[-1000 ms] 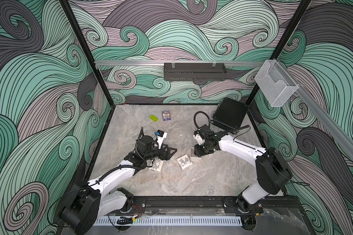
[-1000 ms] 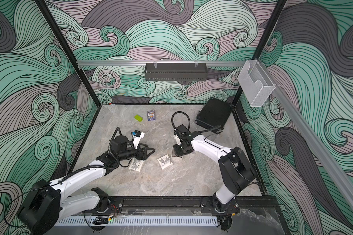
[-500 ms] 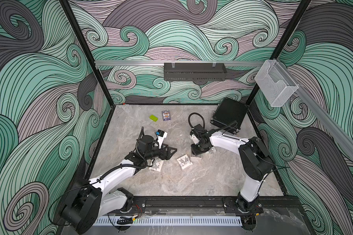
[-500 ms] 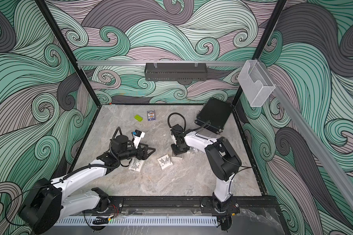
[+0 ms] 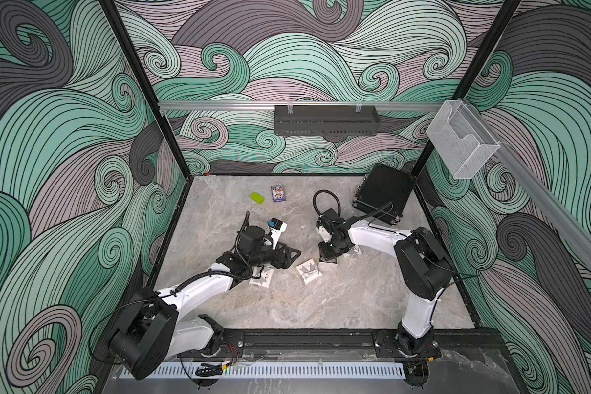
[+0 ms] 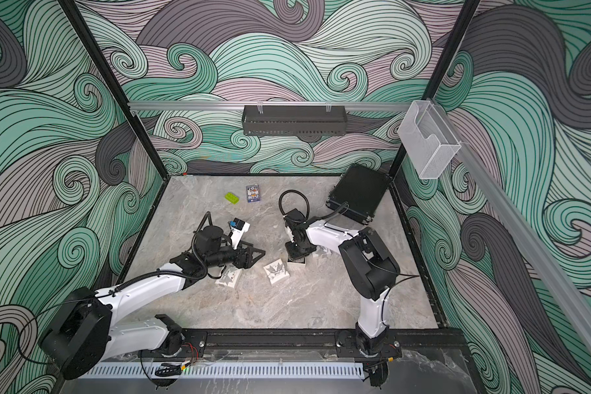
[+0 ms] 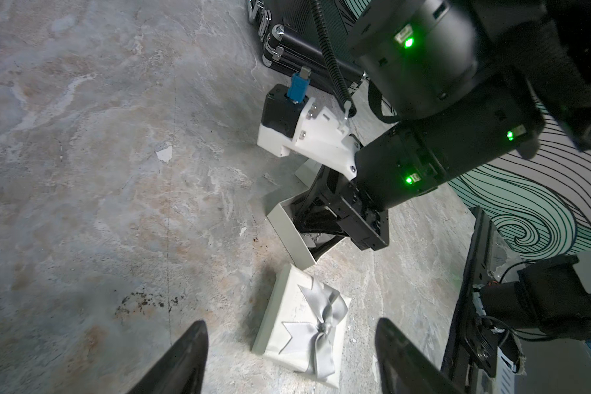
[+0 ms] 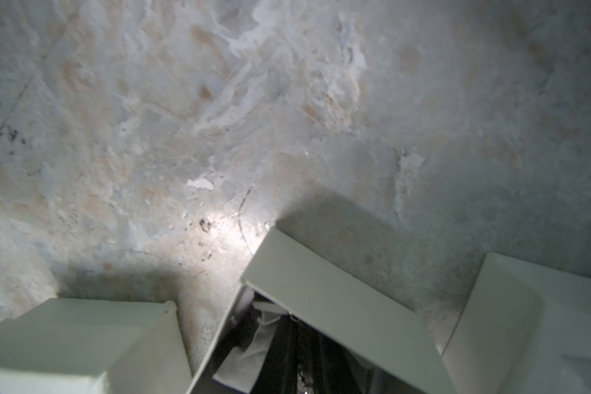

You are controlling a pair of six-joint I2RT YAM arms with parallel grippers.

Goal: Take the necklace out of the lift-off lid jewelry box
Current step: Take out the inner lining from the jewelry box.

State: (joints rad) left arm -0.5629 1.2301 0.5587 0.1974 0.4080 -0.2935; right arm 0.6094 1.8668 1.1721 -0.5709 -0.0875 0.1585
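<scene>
Your right gripper (image 7: 313, 238) has its jaws pressed together inside the open white cardboard box (image 7: 287, 232), the left gripper (image 7: 290, 324) jaws spread; a snagged necklace could drag that box up.

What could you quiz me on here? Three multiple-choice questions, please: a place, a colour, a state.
1. Where is the right gripper? A dipped into the open white box; B raised high in the air; C folded back at its base.
2. What colour is the bow on the lid? A red; B silver-grey; C yellow.
3. How is the left gripper? A open, empty; B shut, empty; C clamped on a cup.
Answers: 1 A, the left wrist view shows it inside the box; 2 B, the ribbon is shiny grey; 3 A, its jaws stand wide apart, gripping nothing.
</scene>
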